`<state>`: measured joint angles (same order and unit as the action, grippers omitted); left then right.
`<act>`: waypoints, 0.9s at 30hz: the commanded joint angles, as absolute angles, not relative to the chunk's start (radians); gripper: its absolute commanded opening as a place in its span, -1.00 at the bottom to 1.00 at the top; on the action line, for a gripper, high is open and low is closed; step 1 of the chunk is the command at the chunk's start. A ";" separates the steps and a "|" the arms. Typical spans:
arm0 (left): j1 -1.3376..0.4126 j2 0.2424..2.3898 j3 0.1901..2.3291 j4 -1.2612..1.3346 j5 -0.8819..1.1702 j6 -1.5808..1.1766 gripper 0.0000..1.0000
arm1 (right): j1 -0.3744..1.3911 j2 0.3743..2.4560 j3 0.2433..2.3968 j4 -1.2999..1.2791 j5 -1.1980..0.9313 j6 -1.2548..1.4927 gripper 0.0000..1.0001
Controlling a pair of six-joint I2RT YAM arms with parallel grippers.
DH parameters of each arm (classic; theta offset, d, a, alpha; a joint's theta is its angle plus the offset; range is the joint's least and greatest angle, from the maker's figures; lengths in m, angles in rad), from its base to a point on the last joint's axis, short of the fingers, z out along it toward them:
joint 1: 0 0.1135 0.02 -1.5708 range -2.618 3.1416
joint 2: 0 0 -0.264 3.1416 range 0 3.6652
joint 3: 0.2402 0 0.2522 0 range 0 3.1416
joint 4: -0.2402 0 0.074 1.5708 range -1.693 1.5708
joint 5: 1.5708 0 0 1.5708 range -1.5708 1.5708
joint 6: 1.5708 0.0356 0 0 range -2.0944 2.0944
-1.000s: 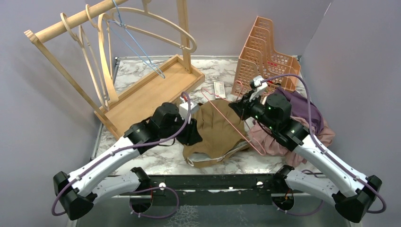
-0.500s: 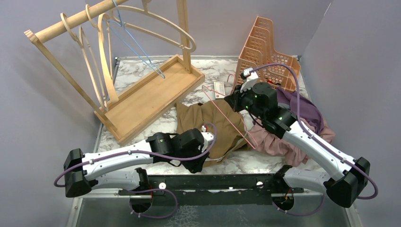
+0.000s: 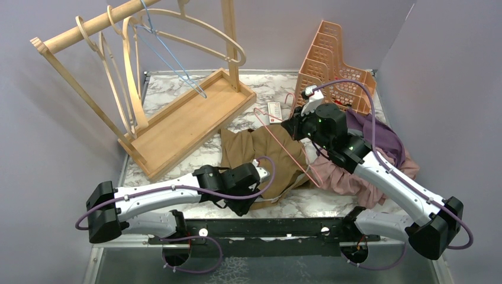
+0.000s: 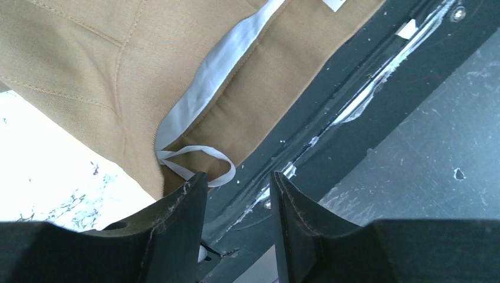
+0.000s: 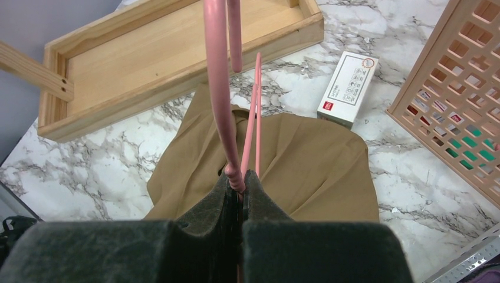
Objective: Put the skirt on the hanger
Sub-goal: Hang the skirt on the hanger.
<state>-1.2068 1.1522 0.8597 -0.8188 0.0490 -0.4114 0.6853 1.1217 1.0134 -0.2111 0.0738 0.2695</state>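
Note:
The tan skirt (image 3: 278,157) lies crumpled on the marble table, its white-lined waistband (image 4: 218,59) toward the near edge. A thin pink hanger (image 3: 290,151) slants across it. My right gripper (image 3: 291,127) is shut on the hanger's wire (image 5: 221,118) just below the hook, above the skirt (image 5: 306,159). My left gripper (image 3: 245,204) hangs low over the skirt's near hem at the table's front edge. Its jaws (image 4: 237,177) stand open with nothing between them, and a white ribbon loop (image 4: 197,156) lies just by the left fingertip.
A wooden rack (image 3: 177,112) with wooden and blue hangers fills the back left. An orange mesh file holder (image 3: 334,65) stands back right, with a small white box (image 3: 274,110) beside it. Purple and pink clothes (image 3: 379,145) are piled under the right arm. A black metal rail (image 3: 266,228) runs along the front.
The left arm drew back from the skirt's left side to its near hem and its jaws widened. The right gripper carried the hanger a little toward the back, then held still.

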 commanded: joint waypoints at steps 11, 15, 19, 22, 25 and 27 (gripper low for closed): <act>-1.215 1.232 0.904 -0.862 -0.074 -0.438 -0.18 | 0.681 1.085 1.014 -0.181 0.089 0.295 -0.98; -1.215 1.243 0.922 -0.886 -0.114 -0.448 -0.42 | 0.681 1.078 1.014 -0.179 0.096 0.292 -0.98; -1.215 1.250 0.935 -0.887 -0.124 -0.444 -0.81 | 0.681 1.074 1.014 -0.177 0.102 0.287 -0.98; -1.214 1.247 0.946 -0.897 -0.146 -0.440 -1.00 | 0.681 1.069 1.012 -0.174 0.102 0.275 -0.98; -1.211 1.228 0.988 -0.921 -0.208 -0.453 -1.00 | 0.681 1.047 0.997 -0.167 0.094 0.251 -0.98; -1.195 1.211 1.029 -0.937 -0.252 -0.466 -1.00 | 0.681 1.014 0.969 -0.147 0.064 0.220 -0.98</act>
